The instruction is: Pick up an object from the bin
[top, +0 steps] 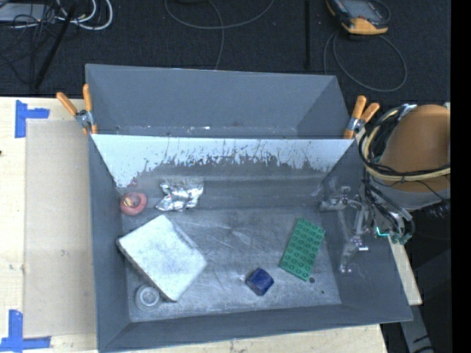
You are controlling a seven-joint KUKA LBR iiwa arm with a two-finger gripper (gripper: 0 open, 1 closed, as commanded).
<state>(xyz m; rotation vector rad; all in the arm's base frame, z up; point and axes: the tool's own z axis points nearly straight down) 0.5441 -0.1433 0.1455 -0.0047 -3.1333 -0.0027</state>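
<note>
Hand [352, 230] by right wall of bin [213, 105], just beside green plate [302, 249]; wide or narrow, cannot tell. Blue block [259, 280] near plate; white slab [162, 256], foil [181, 195] far left.

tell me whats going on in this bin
A robot arm reaches in from the right, its tool low at the bin's right side, just beside a green studded plate. I can't see anything held in it. A small blue block, a white slab, crumpled foil, a pink ring and a clear cap lie farther left.
</note>
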